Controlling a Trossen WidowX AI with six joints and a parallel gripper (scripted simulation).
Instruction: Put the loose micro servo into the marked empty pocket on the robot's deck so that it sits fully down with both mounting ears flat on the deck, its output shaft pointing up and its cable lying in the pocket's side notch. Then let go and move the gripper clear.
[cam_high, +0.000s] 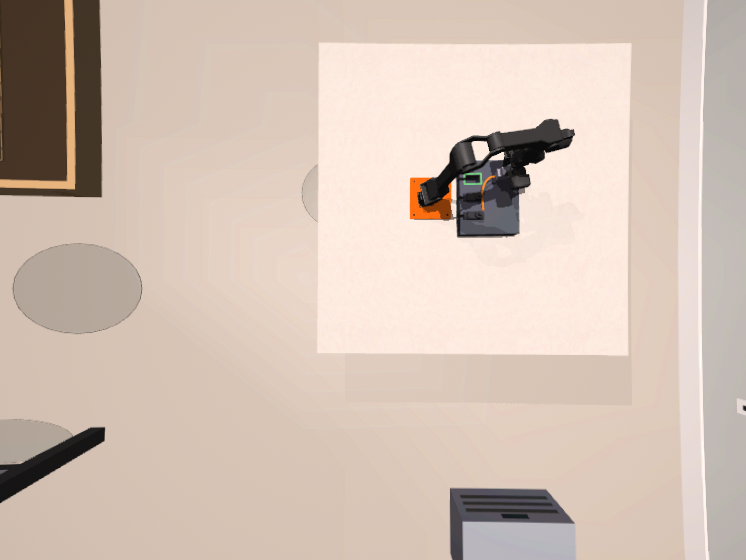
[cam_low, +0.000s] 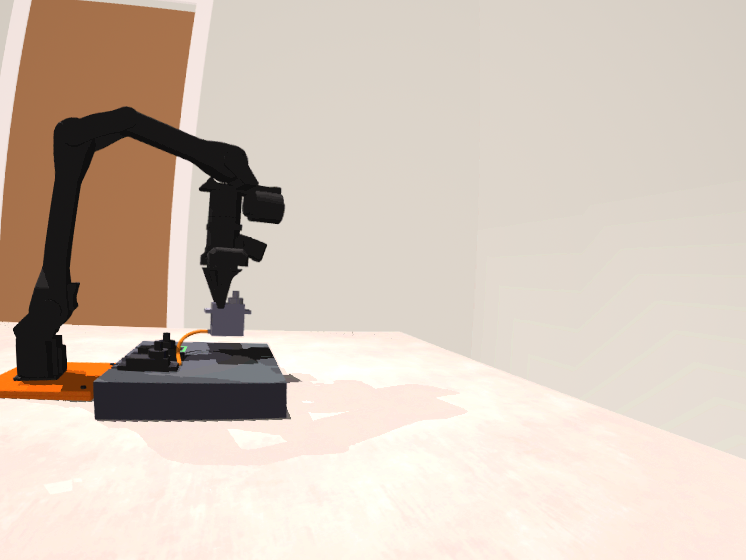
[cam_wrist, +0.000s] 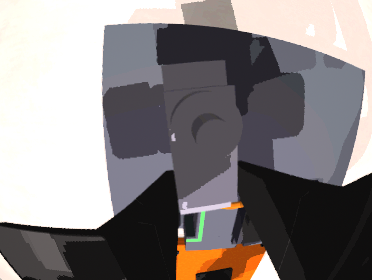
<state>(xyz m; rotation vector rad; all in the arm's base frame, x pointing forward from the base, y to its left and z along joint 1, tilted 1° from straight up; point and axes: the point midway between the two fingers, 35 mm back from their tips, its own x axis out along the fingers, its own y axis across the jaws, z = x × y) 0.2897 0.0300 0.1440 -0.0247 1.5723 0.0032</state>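
The grey micro servo (cam_high: 499, 172) (cam_low: 227, 322) (cam_wrist: 205, 172) is held upright above the deck (cam_high: 500, 223) (cam_low: 192, 397) (cam_wrist: 130, 50), shaft up, with air beneath it. My gripper (cam_low: 221, 304) (cam_wrist: 204, 174) points down and is shut on the servo's body. The orange cable (cam_high: 483, 194) (cam_low: 194, 331) (cam_wrist: 236, 205) leaves the servo's base-side face and curves down towards the mounted servos. The green outline (cam_high: 472, 183) (cam_low: 184, 349) (cam_wrist: 201, 226) around the empty pocket lies on the base side of the held servo, partly hidden in the wrist view.
Two dark mounted servos (cam_high: 473, 215) (cam_low: 150, 362) stand on the deck in a row with the pocket. The arm's orange base plate (cam_high: 415, 212) (cam_low: 78, 395) (cam_wrist: 220, 256) is beside the deck. The arm reaches over the deck's edge in the top view.
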